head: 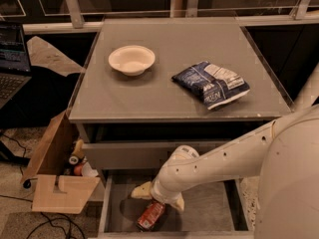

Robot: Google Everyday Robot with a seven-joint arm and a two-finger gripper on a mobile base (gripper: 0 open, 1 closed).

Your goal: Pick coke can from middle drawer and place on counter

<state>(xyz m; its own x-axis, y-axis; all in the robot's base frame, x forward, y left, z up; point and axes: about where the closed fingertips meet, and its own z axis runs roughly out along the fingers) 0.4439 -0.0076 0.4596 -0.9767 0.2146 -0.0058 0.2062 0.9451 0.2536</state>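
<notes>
The coke can lies on its side on the floor of the open middle drawer, near the front left. My gripper reaches down into the drawer right over the can's far end. Its cream fingers are spread apart, one on each side of that end, and the can still rests on the drawer floor. The counter is the grey top of the cabinet above.
A white bowl and a blue-and-white chip bag lie on the counter. A shut drawer front sits above the open one. An open cardboard box with small items stands left of the cabinet. A laptop is at far left.
</notes>
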